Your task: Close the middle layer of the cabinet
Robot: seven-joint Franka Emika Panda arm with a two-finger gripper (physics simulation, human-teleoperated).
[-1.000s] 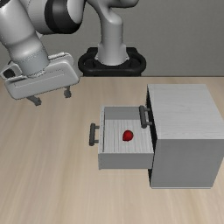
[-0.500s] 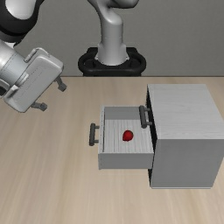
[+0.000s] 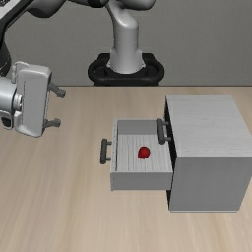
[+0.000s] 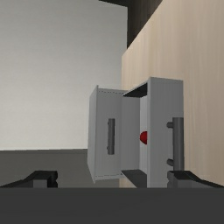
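Your gripper hangs over the table's edge at the exterior view's left, fingers apart, pointing at the cabinet. The middle drawer stands pulled out, its handle well apart from the gripper, a small red object inside

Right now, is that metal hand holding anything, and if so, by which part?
Nothing is held. The gripper hangs open in the air at the exterior view's left, apart from the open drawer and its handle.
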